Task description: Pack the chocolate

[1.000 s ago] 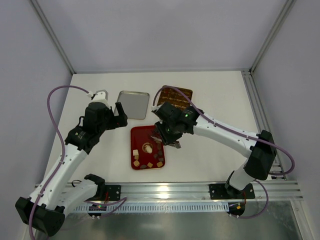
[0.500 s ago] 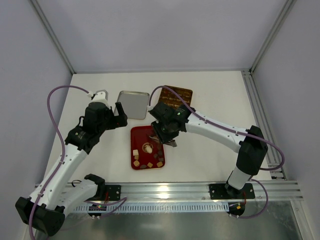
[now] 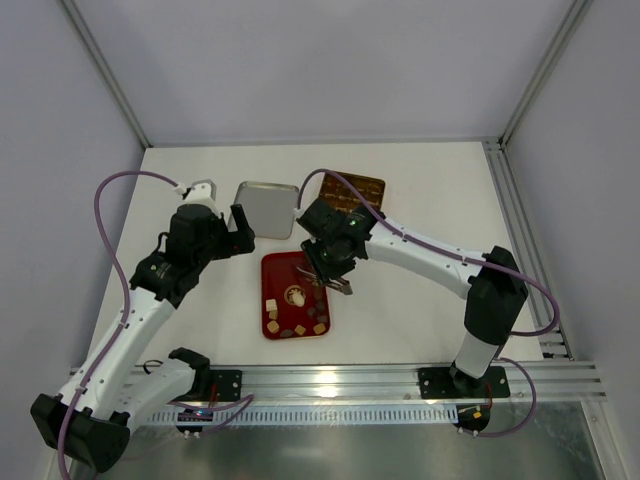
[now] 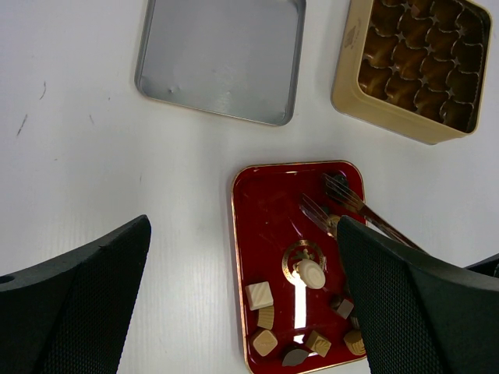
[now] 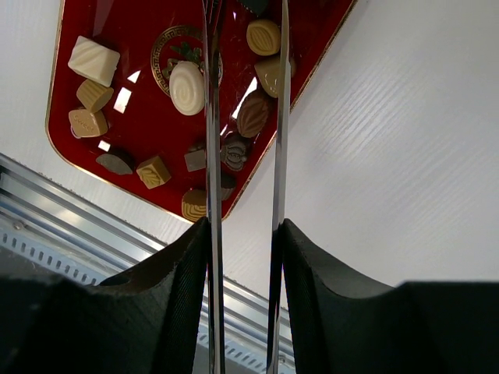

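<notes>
Gripping tweezers (image 5: 278, 117) in half-closed jaws, the right gripper (image 5: 242, 227) hangs over the red tray (image 5: 132, 23) where the chocolate (image 5: 187, 87) lies, mostly nearward of the tips, tin (image 4: 351, 87) beyond; the left gripper (image 3: 240, 232), wide open and empty, sits farther off

The top camera looks down from above and behind the arms and takes in the whole table (image 3: 430, 180) from far off. The left wrist camera hangs high and faces down at a slant, its own fingers (image 4: 70, 304) dark in the bottom corners; it sees the silver lid (image 4: 221, 58), the gold tin (image 4: 347, 86) and the red tray (image 4: 261, 226), as the top view does. The right wrist camera sits close over the tray's near end, looking down along its tongs (image 5: 278, 117), with the rail (image 5: 47, 210) in the lower left. All three views share the tray
</notes>
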